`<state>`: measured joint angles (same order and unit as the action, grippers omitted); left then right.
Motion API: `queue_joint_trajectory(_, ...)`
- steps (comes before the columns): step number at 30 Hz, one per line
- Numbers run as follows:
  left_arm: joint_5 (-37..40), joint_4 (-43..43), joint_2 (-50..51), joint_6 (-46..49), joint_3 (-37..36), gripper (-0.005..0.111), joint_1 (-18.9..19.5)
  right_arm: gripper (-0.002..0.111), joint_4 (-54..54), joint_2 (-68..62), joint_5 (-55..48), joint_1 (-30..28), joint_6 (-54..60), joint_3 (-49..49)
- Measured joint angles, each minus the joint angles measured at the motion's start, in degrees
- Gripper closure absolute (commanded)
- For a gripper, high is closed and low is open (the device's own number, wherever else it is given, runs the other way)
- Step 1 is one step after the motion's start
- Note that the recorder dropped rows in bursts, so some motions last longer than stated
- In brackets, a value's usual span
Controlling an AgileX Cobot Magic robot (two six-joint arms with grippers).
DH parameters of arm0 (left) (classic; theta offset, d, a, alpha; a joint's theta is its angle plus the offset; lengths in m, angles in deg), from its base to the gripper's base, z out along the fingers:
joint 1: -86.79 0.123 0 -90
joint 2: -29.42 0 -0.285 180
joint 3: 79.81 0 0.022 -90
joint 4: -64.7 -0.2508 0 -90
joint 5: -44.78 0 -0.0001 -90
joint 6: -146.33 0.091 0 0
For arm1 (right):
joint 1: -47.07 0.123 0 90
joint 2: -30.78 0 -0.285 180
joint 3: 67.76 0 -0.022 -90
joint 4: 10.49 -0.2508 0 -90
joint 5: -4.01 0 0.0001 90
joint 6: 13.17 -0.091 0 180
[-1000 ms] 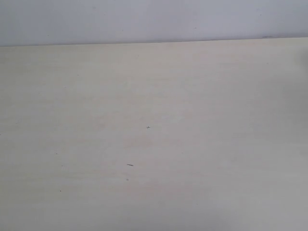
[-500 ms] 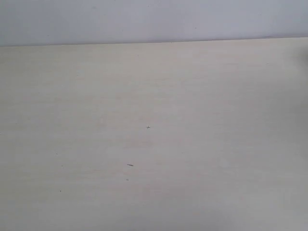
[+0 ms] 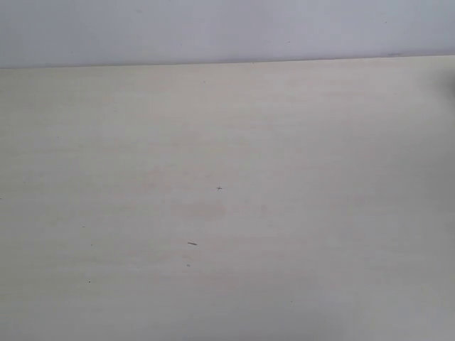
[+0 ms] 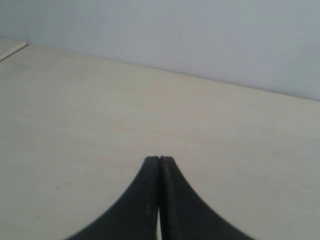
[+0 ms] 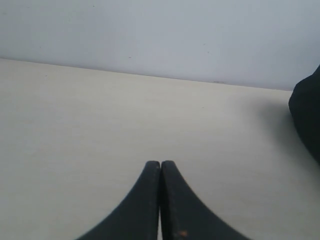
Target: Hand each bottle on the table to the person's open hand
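Observation:
The pale beige wood-grain table (image 3: 284, 142) fills the exterior view, bare except for a few tiny dark specks (image 3: 192, 244). No bottles show in any view, and the person's open hand is out of view. Neither arm appears in the exterior view. In the left wrist view my left gripper (image 4: 159, 159) is shut, its black fingers pressed together with nothing between them, above the table (image 4: 75, 110). My right gripper (image 5: 160, 163) is likewise shut and holds nothing, over the table (image 5: 75, 115).
A pale grey-blue wall (image 3: 213, 28) rises behind the table's far edge. A dark rounded shape (image 5: 306, 117) intrudes at one side of the right wrist view, casting a shadow on the table. A table edge or strip (image 4: 12, 51) shows in a corner of the left wrist view.

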<state>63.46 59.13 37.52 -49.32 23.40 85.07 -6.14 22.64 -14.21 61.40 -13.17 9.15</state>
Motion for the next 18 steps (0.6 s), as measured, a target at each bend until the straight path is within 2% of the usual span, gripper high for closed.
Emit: queue_joint_trajectory(18, 2.27, -0.10, 0.00, 0.22, -0.38, 0.107, 0.00, 0.108, 0.00, 0.00, 1.08, 0.00, 0.00, 0.00)
